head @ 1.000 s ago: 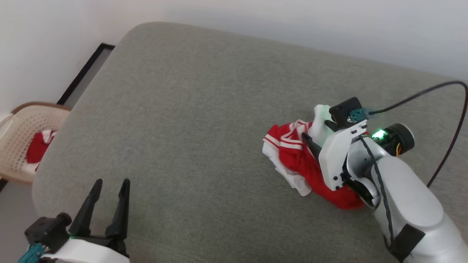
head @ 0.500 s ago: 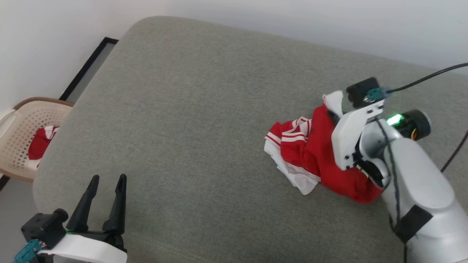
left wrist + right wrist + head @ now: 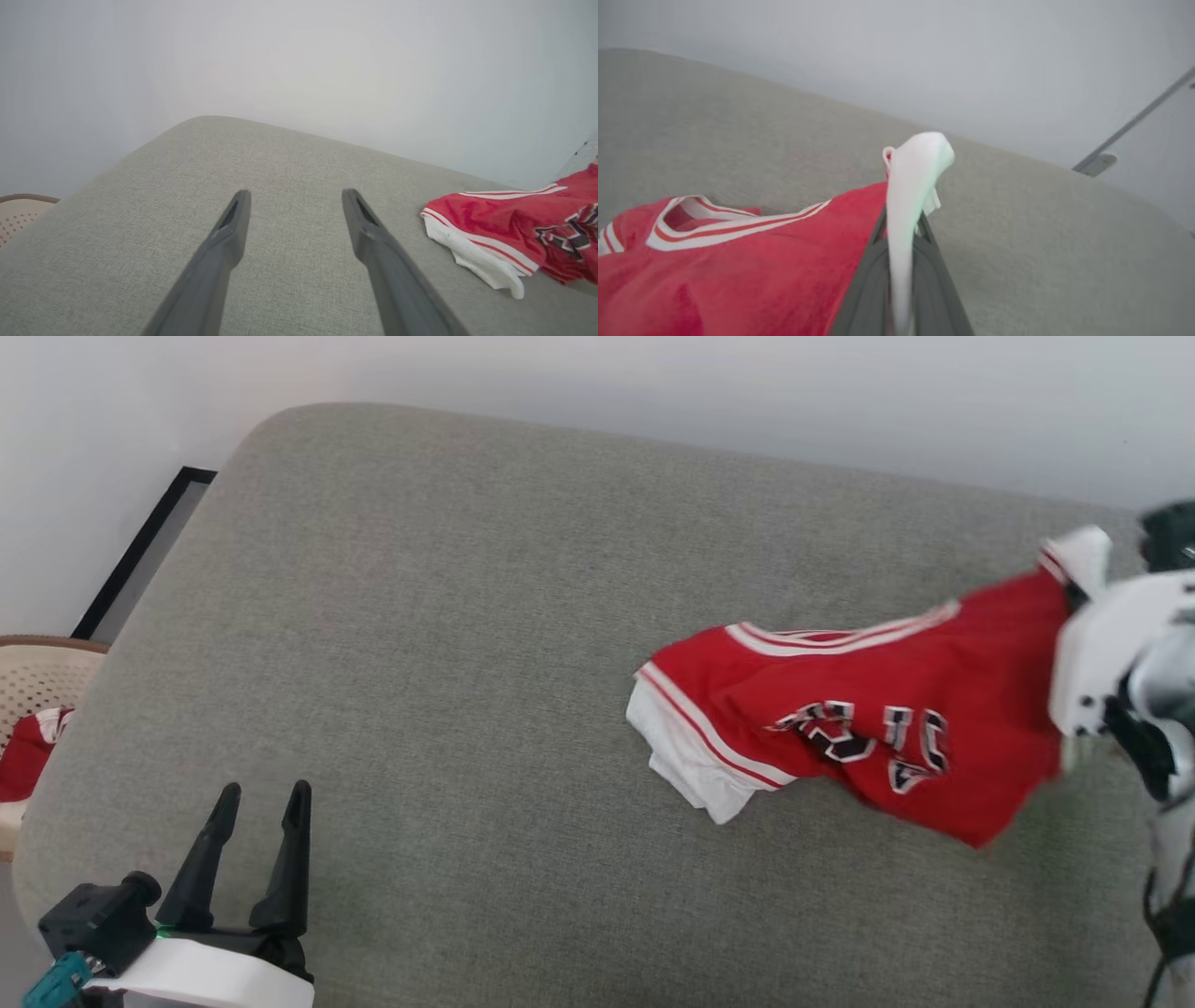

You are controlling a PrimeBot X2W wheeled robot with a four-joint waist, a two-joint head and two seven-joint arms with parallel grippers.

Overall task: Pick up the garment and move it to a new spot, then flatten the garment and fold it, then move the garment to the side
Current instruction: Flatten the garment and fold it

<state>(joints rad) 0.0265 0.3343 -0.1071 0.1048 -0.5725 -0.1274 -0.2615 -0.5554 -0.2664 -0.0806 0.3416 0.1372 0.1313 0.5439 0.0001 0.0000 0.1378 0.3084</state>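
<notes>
Lower left, the left gripper point(image 3: 263, 790) hovers over a grey, coarse-woven cushion point(image 3: 467, 616), its two long dark tapered fingers apart. On the cushion's right side lies the garment point(image 3: 868, 728), soft red fabric with striped trim, pulled taut. The right gripper point(image 3: 901, 224), raised at the right edge, is clamped on its white edge.

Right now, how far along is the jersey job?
Done: right claw shut on a white edge of the red fabric jersey. In hand: the jersey hangs stretched from that grip, its far end resting on the grey fabric cushion. Remaining: set down at new spot, flatten, fold, move aside; left claw open, empty.
</notes>
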